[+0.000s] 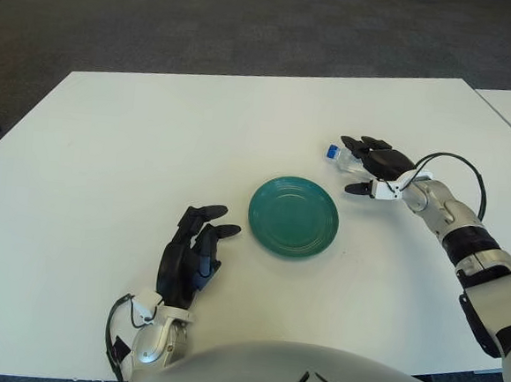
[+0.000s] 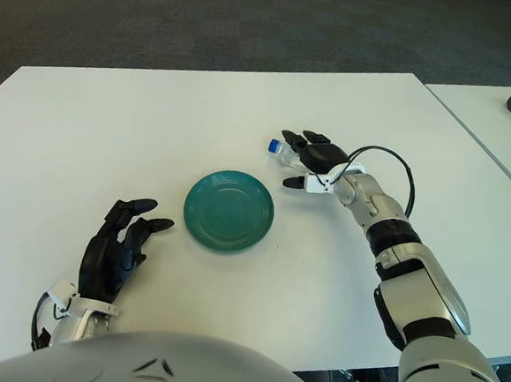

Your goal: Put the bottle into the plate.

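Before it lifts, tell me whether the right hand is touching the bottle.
Not gripping it yet: in the right eye view the right hand is open around the bottle, fingers and thumb spread either side of it, only the cap end showing.

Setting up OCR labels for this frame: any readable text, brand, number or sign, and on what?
None readable.
bottle: blue cap and clear body in the open right hand; no label can be made out.
plate: plain green, no markings.
table: plain white.
left hand: no lettering visible.
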You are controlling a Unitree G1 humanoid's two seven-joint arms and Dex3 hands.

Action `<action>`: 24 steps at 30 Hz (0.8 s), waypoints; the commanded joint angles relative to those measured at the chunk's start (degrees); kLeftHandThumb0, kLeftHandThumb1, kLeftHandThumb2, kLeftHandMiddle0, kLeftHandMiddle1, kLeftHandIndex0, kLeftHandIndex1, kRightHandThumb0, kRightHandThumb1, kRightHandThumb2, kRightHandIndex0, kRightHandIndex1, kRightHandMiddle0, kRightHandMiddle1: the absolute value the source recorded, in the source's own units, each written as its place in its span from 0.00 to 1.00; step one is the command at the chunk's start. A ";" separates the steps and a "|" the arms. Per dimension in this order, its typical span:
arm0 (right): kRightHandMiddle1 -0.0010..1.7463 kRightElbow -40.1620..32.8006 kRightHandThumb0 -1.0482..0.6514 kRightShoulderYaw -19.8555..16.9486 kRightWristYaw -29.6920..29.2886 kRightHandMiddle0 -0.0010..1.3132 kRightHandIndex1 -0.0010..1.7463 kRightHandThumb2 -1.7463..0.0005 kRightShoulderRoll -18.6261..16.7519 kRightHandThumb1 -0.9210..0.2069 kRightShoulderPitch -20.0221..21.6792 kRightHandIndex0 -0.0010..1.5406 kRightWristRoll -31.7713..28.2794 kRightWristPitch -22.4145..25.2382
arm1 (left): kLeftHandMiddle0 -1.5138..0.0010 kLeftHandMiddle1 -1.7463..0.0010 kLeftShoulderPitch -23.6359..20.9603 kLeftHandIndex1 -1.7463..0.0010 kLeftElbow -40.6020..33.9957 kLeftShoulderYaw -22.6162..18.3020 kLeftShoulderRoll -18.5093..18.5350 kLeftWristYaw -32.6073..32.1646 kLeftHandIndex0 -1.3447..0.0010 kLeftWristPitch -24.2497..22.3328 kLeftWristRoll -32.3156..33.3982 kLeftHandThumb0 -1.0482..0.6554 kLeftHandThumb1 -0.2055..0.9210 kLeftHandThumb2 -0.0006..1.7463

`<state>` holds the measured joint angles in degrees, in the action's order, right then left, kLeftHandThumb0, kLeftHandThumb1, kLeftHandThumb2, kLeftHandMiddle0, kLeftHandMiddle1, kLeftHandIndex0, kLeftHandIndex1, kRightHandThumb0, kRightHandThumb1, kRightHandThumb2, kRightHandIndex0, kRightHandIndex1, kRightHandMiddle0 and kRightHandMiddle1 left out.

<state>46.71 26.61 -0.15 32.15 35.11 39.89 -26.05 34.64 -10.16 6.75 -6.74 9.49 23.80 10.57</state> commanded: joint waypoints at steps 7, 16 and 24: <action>0.69 3.38 0.05 -0.94 -5.67 0.00 0.37 0.83 -1.73 0.00 -1.15 0.21 -1.07 -3.49 | 0.61 0.40 1.18 0.33 -2.00 0.91 0.10 -0.30 0.79 -0.56 1.15 0.11 1.00 0.35; 0.99 10.16 0.18 -0.01 -17.92 0.40 0.98 0.91 -3.04 0.00 -0.16 0.49 0.70 -9.78 | 0.59 0.41 2.15 0.33 -2.41 1.68 0.41 0.53 0.78 0.96 2.13 0.11 1.00 0.35; 1.00 10.20 0.21 1.62 -26.34 0.59 1.00 0.90 -2.59 0.00 -0.95 0.63 3.61 -13.42 | 0.57 0.41 2.58 0.32 -2.57 2.04 0.96 0.60 0.76 1.97 2.06 0.12 1.00 0.36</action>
<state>56.50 27.55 -24.12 29.37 34.65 42.03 -38.36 37.11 -12.35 8.69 -6.26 9.59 24.75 12.64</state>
